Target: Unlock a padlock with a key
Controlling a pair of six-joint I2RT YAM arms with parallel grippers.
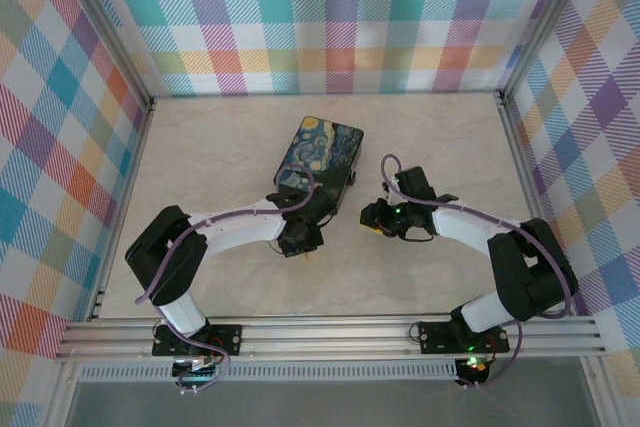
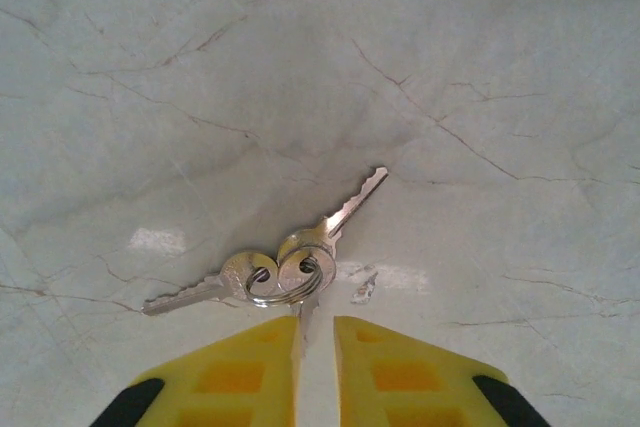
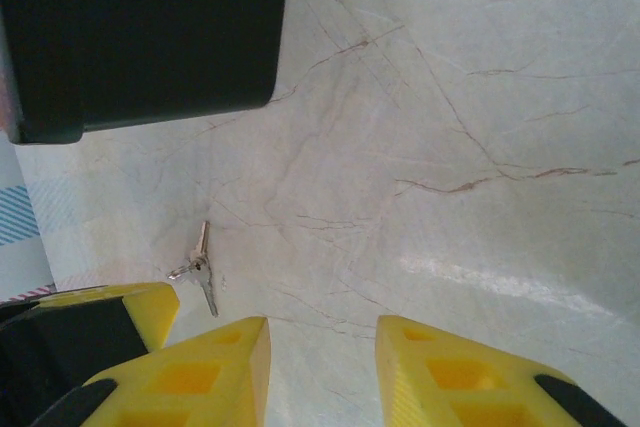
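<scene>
A small bunch of silvery keys on a ring lies flat on the marble table; the longest key points away to the upper right. My left gripper hovers just short of the ring. Its yellow fingers stand a narrow gap apart, and one thin key blade lies in that gap, ungripped. In the right wrist view the keys lie to the left of my right gripper, which stands open over bare table. I cannot make out the padlock.
The Starry-Night box with black sides lies behind both grippers, close to the left arm's wrist. Checked walls and a metal frame enclose the table. Bare marble stretches to the right and front.
</scene>
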